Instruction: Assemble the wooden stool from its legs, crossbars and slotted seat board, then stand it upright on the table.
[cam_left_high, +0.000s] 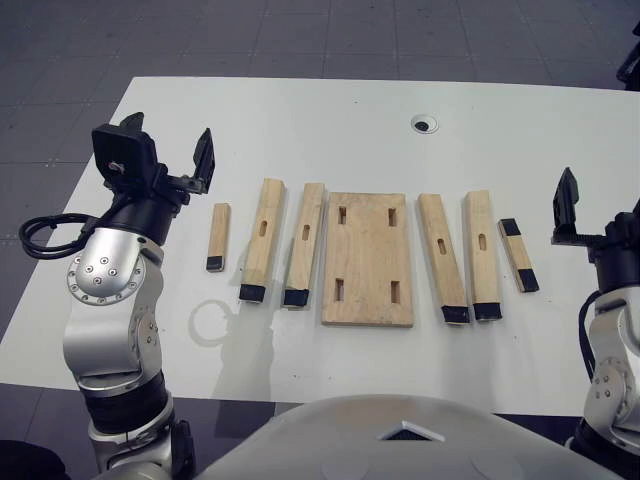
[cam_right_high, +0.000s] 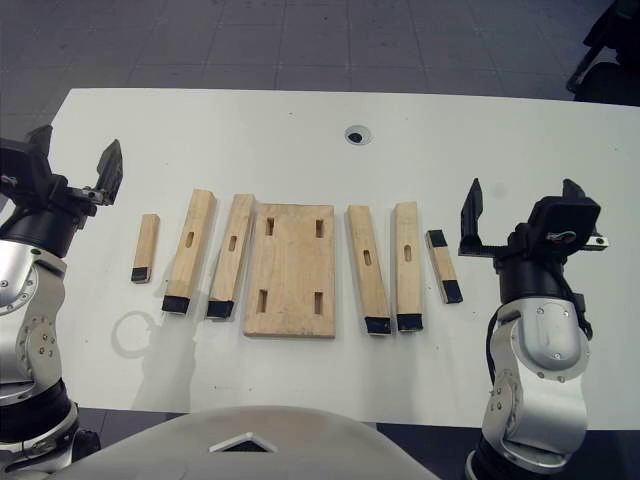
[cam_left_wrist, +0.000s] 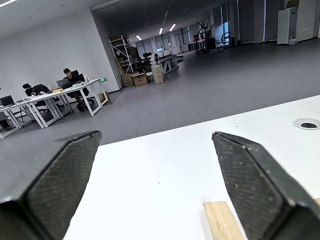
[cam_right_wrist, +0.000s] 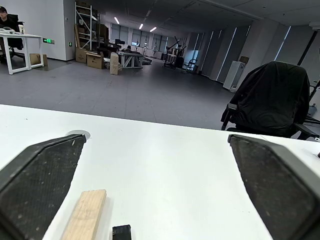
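Wooden parts lie flat in one row across the white surface (cam_left_high: 300, 110), none of them joined yet. The seat board (cam_left_high: 368, 258) sits in the middle with its four slots facing up. On its left is the left pair of legs (cam_left_high: 262, 238), close side by side, and beyond them the short left crossbar (cam_left_high: 218, 236). On its right are the right pair of legs (cam_left_high: 442, 257) and then the right crossbar (cam_left_high: 518, 254). Black caps show on the near ends.

The left hand (cam_left_high: 168, 142) hovers above the surface just outside the left crossbar, fingers spread wide with nothing between them. The right hand (cam_right_high: 520, 205) hangs outside the right crossbar in the same way, wide open and empty.

Assembly looks not yet begun, so the risks all lie ahead:

- **Crowded legs:** the legs in each pair lie so near each other that a finger coming down for one would likely shove its neighbour out of line, or catch both at once.
- **Flat pieces:** every part rests flush on the surface, so a finger may scrape or skid rather than get under an edge. The thin crossbars seem the worst for this.
- **Tight slots:** a leg end brought to the seat board even slightly tilted would probably jam or push the board away, since nothing braces the board.
- **Half-built frame:** with only friction holding the joints, the frame could fold or drop a leg when it is turned upright.
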